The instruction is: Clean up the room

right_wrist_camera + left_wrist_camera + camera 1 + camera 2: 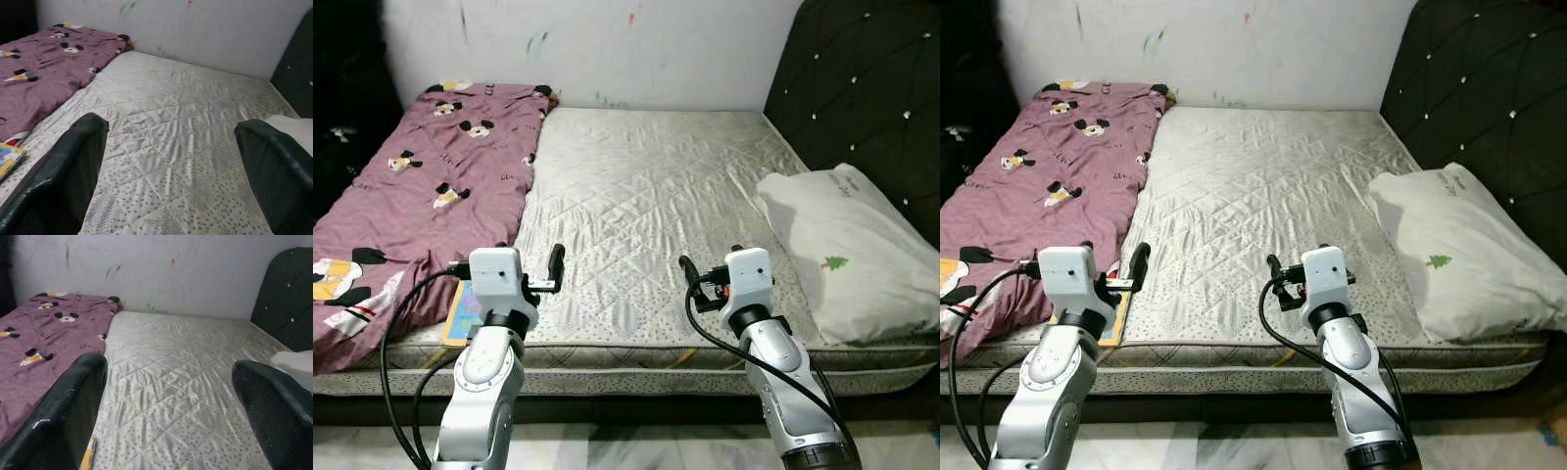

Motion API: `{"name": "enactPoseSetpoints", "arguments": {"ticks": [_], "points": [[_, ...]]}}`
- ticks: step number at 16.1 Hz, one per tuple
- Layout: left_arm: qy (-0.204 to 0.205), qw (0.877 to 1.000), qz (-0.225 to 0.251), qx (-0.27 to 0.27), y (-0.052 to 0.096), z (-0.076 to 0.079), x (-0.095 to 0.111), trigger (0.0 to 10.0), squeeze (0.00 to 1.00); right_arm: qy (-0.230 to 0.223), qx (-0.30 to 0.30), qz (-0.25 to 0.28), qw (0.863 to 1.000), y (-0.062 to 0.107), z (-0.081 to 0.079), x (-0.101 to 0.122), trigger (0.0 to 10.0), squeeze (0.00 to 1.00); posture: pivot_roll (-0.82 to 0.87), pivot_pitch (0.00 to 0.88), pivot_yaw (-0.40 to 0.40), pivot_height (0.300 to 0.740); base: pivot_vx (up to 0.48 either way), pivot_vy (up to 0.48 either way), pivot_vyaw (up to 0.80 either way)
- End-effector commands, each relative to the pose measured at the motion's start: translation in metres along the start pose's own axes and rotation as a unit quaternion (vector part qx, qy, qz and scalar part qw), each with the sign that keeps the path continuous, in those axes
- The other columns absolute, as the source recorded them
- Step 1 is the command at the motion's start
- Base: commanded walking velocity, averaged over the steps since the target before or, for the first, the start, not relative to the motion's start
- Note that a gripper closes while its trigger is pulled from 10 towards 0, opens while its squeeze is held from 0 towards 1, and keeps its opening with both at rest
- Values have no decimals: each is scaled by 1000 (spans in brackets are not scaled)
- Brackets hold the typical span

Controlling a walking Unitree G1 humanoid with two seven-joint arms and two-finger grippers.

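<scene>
Book [460,315] on mattress [646,215] edge at 7 o'clock from left gripper [166,396], just beside it, long axis toward wall. Left arm nearer. Both grippers spread, empty; right gripper [171,161] well apart.

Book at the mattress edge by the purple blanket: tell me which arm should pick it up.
Left. The book lies just below the left gripper, beside the purple blanket. The right gripper hovers over mid-mattress, farther off. Both are open and empty.

Both silver arms reach forward, left gripper [168,416] and right gripper [171,171] spread wide, holding nothing.
</scene>
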State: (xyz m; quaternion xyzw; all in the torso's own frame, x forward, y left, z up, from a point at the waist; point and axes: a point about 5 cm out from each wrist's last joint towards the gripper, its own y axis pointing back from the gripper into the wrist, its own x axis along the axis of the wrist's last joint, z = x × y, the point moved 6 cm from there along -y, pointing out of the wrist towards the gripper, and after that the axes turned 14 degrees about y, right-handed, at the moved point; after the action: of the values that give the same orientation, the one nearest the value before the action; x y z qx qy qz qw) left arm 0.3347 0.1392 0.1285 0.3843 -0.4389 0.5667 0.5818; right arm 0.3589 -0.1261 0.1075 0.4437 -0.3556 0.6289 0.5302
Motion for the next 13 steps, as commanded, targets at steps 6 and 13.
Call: {"name": "enactPoseSetpoints", "arguments": {"ticks": [6, 13], "points": [[-5, 1000, 11, 19, 4, -4, 4, 10000, 0, -1, 36, -3, 999, -5, -17, 3, 10000, 0, 13, 20, -60, 740, 0, 0, 0], [-1, 998, 19, 59, 19, -17, 5, 10000, 0, 1, 75, 5, 997, -18, -34, 10, 10000, 0, 65, 28, -111, 740, 0, 0, 0]]}}
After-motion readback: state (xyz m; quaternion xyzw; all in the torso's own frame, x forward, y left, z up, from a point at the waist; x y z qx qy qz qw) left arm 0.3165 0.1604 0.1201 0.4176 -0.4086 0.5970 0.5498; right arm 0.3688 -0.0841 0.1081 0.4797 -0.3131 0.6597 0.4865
